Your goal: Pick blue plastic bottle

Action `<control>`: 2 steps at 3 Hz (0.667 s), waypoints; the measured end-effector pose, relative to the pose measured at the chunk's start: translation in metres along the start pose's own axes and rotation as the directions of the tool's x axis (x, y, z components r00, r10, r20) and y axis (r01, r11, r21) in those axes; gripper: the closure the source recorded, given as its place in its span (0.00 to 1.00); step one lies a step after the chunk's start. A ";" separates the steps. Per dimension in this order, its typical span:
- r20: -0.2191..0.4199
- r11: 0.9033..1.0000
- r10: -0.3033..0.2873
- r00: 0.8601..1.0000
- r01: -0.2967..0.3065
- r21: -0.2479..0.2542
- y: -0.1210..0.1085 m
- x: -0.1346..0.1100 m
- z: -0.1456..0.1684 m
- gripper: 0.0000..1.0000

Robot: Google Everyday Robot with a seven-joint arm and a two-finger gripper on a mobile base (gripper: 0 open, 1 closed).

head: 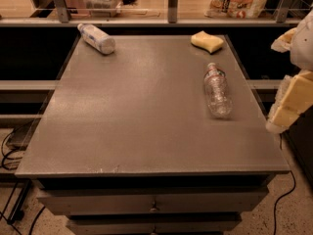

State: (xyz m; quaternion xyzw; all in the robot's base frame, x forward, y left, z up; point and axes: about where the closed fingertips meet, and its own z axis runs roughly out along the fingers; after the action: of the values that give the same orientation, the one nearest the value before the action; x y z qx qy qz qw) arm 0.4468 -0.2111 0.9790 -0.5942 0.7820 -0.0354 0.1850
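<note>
Blue bottle (97,38): pale plastic, speckled wrap, lying far left.
Gripper (286,106): cream, blocky, right edge; grip cannot tell.

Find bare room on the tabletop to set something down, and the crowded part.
Bare: centre and near half of the table, left of the clear bottle, nearer than the blue plastic bottle. Crowded: right side, with the sponge; the gripper hangs beyond that edge.
</note>
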 end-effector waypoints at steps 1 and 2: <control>0.086 0.999 0.000 0.996 -0.003 0.038 -0.012 -0.020 0.007 0.00; 0.183 0.993 -0.003 0.983 -0.018 0.116 -0.038 -0.051 0.012 0.00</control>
State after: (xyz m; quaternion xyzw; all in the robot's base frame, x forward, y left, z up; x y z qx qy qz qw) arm 0.4975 -0.1721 0.9912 -0.5801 0.7605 -0.0257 0.2905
